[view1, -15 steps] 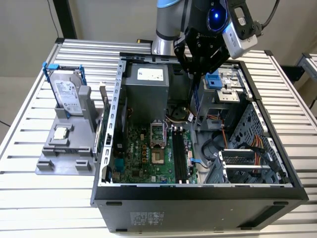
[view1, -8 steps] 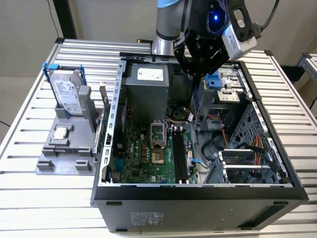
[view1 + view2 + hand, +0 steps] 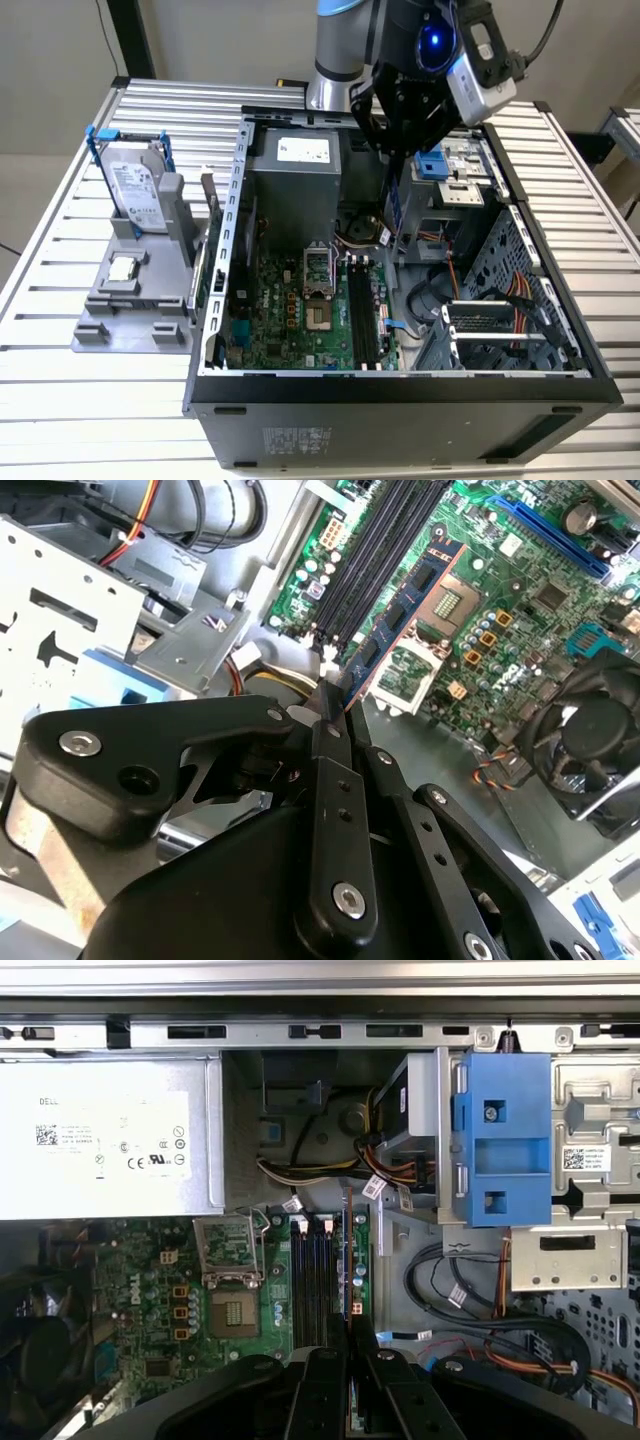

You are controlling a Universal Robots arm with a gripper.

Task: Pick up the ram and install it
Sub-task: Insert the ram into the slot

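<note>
My gripper [image 3: 398, 172] hangs over the open computer case [image 3: 400, 385], above the far end of the motherboard [image 3: 290, 310]. It is shut on the ram [image 3: 397, 208], a thin dark bluish stick held by one end. In the second wrist view the ram [image 3: 400, 615] reaches out from the gripper [image 3: 334, 698] over the board, beside the long black slots [image 3: 385, 545]. In the first wrist view the ram [image 3: 347, 1245] shows edge-on, running from the gripper [image 3: 347, 1338] along the slots [image 3: 312, 1280]. The slots [image 3: 362, 315] stand apart from the stick, with air between them.
A grey power supply [image 3: 295, 165] sits at the back of the case, and a blue drive bracket [image 3: 500, 1140] and cables [image 3: 470, 1300] on the exterior view's right. The open processor socket [image 3: 315, 290] lies beside the slots. A hard drive [image 3: 135, 195] and a processor chip [image 3: 122, 268] rest on a grey stand outside.
</note>
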